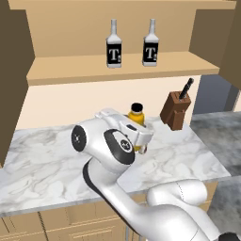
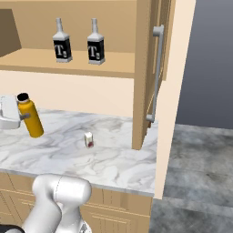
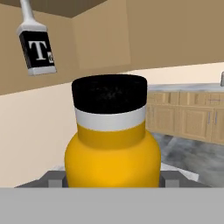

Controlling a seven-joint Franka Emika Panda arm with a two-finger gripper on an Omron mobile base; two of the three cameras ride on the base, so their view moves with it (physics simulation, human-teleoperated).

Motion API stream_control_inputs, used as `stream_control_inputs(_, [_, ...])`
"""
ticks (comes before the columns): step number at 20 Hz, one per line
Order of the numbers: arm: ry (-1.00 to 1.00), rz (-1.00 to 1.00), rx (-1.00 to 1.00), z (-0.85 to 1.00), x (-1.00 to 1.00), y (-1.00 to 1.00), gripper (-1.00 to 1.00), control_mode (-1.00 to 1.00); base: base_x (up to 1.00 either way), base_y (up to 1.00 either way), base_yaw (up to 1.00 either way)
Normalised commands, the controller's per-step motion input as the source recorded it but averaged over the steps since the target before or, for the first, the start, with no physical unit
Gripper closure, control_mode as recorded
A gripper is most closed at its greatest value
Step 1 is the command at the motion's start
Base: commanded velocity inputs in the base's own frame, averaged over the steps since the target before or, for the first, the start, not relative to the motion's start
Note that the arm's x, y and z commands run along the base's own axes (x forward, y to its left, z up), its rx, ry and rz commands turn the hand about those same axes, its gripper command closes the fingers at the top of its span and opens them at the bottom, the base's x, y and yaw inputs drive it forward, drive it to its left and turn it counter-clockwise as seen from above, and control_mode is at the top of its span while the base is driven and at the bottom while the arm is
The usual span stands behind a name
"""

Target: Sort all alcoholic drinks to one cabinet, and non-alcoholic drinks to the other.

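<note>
1. Orange bottle [image 2: 30, 115], black cap, held tilted just above the marble counter [image 2: 113, 150], its base swung right of the cap in the right base view. The hand view has it dead centre [image 3: 111, 148], filling the gap between the fingers.
2. Gripper [image 2: 20, 117] sits at the bottle's upper body, just left of it; jaws look clamped on the bottle, with grey pads [image 3: 54, 178] pressed against both sides.
3. Two "T" bottles [image 2: 62, 42] stand upright side by side, up and right of the orange bottle, on the shelf of the wide cabinet [image 2: 68, 63]. Alcohol looks already sorted, by my read.
4. The wide cabinet's open door with grey bar handle [image 2: 157, 73] is far right of the bottle, past a small white carton [image 2: 89, 139] on the counter. Knife block [image 1: 176, 109] stands right of the bottle in the left base view.
5. Risks: the tilted bottle could slip in the grip; a swing right could clip the carton or the open cabinet door.
6. Hard to see: finger contact is hidden behind the arm in the left base view; bottle base is cut off in the hand view.
</note>
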Motion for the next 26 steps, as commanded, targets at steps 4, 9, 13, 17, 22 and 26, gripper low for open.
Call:
stream_control_inputs(4, [-0.03,0.08,0.00,0.00,-0.21,-0.14,1.00,-1.00,0.00,0.00,0.00])
stream_control_inputs(9, [-0.01,0.04,0.00,0.00,-0.14,-0.04,1.00,-1.00,0.00,0.00,0.00])
stream_control_inputs(13, [0.00,0.00,0.00,0.00,0.00,0.00,1.00,-1.00,0.00,0.00,0.00])
stream_control_inputs(17, [-0.13,0.00,0.00,0.00,-0.38,0.00,1.00,-1.00,0.00,0.00,0.00])
stream_control_inputs(22, [-0.16,-0.01,0.00,0.00,-0.55,0.00,1.00,-1.00,0.00,0.00,0.00])
stream_control_inputs(26, [-0.13,-0.01,0.00,0.00,-0.44,0.00,1.00,-1.00,0.00,0.00,0.00])
